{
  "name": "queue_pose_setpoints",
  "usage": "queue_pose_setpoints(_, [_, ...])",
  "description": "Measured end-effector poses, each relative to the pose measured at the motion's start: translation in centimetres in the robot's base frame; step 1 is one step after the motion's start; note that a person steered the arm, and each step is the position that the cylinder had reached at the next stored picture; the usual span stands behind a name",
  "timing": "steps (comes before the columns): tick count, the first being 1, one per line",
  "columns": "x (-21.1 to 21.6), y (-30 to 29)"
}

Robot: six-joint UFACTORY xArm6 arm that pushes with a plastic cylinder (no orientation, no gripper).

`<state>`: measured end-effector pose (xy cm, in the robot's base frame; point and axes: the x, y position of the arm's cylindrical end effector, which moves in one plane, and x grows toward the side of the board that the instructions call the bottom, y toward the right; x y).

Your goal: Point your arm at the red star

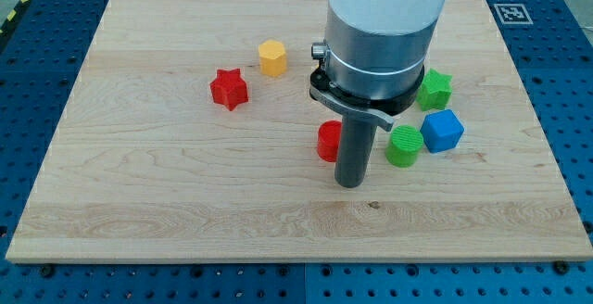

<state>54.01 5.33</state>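
Note:
The red star (229, 89) lies on the wooden board (139, 183), left of the middle. My tip (349, 184) rests on the board well to the star's right and lower in the view. A red block (327, 142) sits just left of the rod and is partly hidden by it. The tip is apart from the star, with bare wood between them.
A yellow hexagonal block (272, 57) lies up and right of the star. A green round block (403, 145), a blue cube (442, 131) and a green star block (434, 89) cluster to the rod's right. The arm's wide body (384, 26) covers the board's upper middle.

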Motion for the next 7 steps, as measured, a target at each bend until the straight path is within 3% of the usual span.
queue_pose_setpoints(1, [0.0,-1.3])
queue_pose_setpoints(2, [0.0,-6.6])
queue_pose_setpoints(4, [-6.6,-14.7])
queue_pose_setpoints(6, [-8.6,-19.4])
queue_pose_setpoints(7, [-11.9,-21.7])
